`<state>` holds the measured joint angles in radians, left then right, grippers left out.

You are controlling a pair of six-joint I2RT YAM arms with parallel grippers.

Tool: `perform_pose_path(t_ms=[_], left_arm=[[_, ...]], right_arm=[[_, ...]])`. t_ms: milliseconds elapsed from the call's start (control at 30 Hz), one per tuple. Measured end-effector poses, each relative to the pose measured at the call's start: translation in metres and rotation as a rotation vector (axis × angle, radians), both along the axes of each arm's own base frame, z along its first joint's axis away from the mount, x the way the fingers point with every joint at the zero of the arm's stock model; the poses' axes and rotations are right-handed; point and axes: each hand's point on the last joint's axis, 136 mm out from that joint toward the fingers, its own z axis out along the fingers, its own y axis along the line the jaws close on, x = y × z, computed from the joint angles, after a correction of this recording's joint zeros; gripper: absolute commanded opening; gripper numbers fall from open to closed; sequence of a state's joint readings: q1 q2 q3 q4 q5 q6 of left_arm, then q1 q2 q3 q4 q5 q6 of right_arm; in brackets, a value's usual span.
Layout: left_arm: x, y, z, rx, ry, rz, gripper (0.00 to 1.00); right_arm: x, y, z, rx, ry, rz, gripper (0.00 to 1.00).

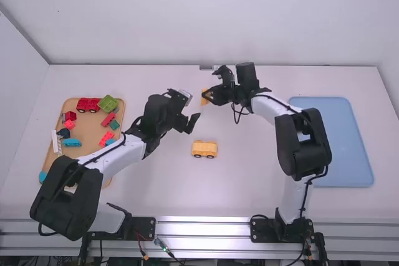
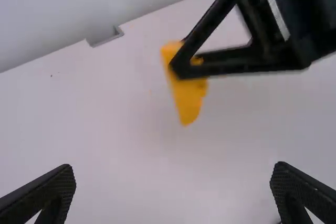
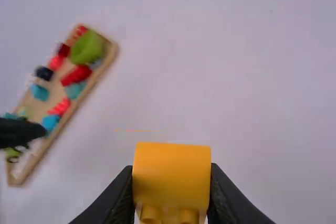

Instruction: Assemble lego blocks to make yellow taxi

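Plainly, counter (image 1: 168, 197): it carries the yellow wheeled block (image 1: 204, 149), which stands upright on it, wheels at the near side, well apart from both trays.
Blue tray (image 1: 349, 154): well to the right of the yellow wheeled block.
Wooden tray (image 1: 92, 132): well to the left of the yellow wheeled block, bearing red, green and blue pieces (image 1: 108, 119).
Left gripper (image 2: 176, 191): jaws spread wide with nothing between them, beyond the yellow wheeled block and a little to its left; of the two, it looks the nearer to that block.
Right gripper (image 3: 171, 177): jaws closed on the yellow studded block (image 3: 171, 174), pinching it from both sides, beyond the yellow wheeled block and farther off than the left jaws.
Yellow wheeled block: its long axis runs from the left arm's side to the right arm's side.
Yellow studded block: beyond the yellow wheeled block, roughly in line with its middle; from the empty left jaws it lies just beside, on their right and slightly farther out.
Its long axis: steep and leaning in the left wrist view, crossing the jaws that hold it, so it seems out of line with the yellow wheeled block.
Studs (image 3: 188, 215): probably the deciding detail; the coming move likely calls for turning the piece, perhaps by setting it down on the counter, before seating it. A skewed grip could spoil the fit.
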<state>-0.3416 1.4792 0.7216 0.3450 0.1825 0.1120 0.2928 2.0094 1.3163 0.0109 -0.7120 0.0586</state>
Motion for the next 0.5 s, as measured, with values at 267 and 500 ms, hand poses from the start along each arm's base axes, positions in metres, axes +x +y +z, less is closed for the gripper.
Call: perform_pose_path(t_ms=[267, 500], left_arm=[[0.012, 0.059, 0.018, -0.015, 0.019, 0.097, 0.99], [0.023, 0.090, 0.033, -0.062, -0.015, 0.121, 0.99]], right_arm=[[-0.038, -0.048, -0.003, -0.440, 0.098, 0.075, 0.31], [-0.098, -0.080, -0.021, -0.803, 0.105, 0.386, 0.25]])
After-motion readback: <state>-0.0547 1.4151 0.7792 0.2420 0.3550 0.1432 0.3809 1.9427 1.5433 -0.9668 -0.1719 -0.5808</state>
